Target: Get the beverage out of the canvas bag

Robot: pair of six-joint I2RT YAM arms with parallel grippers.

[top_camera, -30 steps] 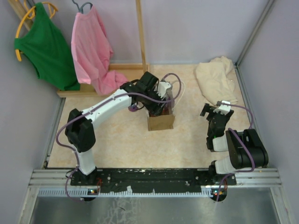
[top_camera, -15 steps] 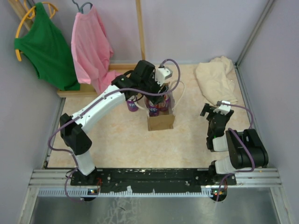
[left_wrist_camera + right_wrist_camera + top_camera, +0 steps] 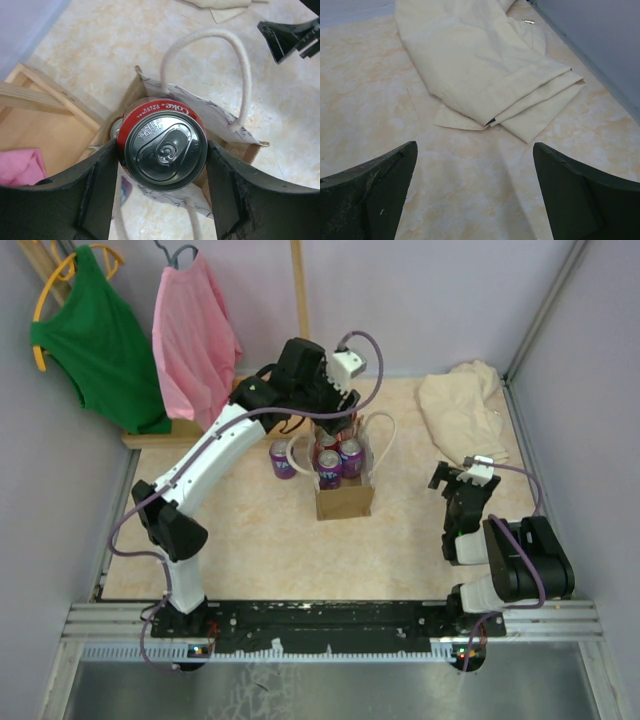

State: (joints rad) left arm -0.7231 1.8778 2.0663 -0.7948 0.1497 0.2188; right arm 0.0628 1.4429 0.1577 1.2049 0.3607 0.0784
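A small tan-brown boxy canvas bag (image 3: 344, 502) stands upright, mouth open, its white rope loop handles (image 3: 239, 55) arching outward. Two purple cans (image 3: 329, 464) stand inside. A red aluminium Coke can (image 3: 165, 150) hangs upright over the mouth, pinched in the left gripper (image 3: 162, 170).

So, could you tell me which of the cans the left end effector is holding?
The red Coke can, gripped by the left end effector over the canvas bag; two purple cans sit inside it, a third purple can stands on the table.
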